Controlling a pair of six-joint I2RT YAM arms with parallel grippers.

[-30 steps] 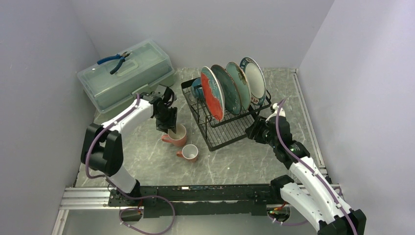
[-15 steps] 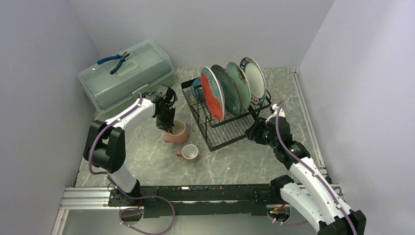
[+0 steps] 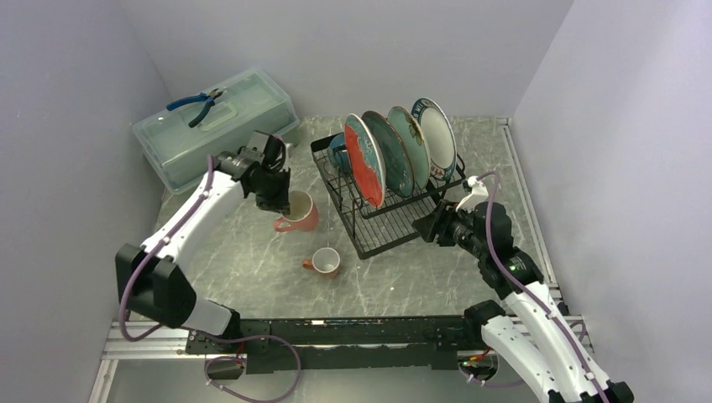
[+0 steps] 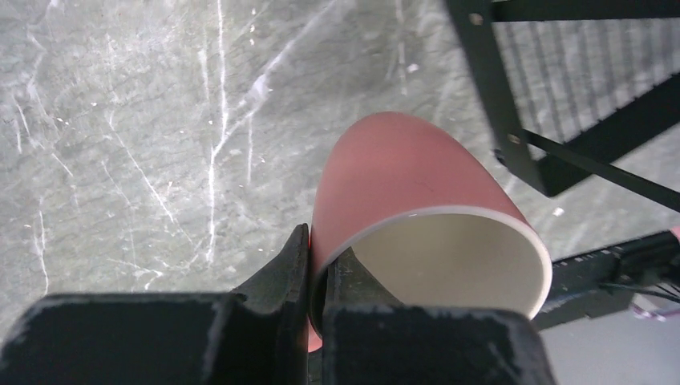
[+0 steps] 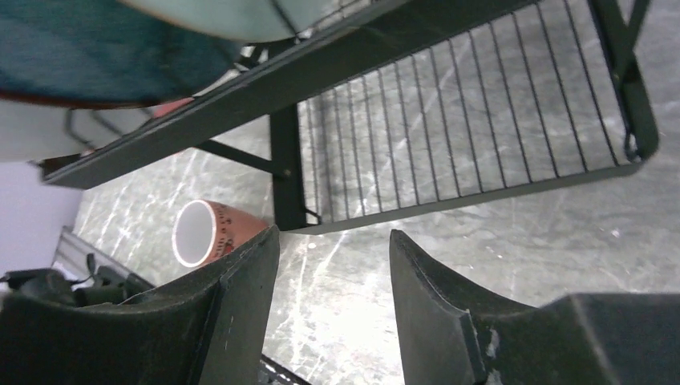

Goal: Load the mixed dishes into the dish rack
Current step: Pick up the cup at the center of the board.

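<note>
Left claw (image 4: 321, 265): clamped on pink mug (image 4: 401, 184) rim, left of dish rack (image 3: 395, 222).
Right claw (image 5: 333, 237): jaws apart, empty, beside dish rack's near corner.

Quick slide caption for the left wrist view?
Left gripper shut on the rim of a pink mug, beside a corner of the dish rack.

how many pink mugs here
2: one mug held in the left end effector beside the dish rack; other mug on the table nearer the bases. More could hide behind plates.
</note>
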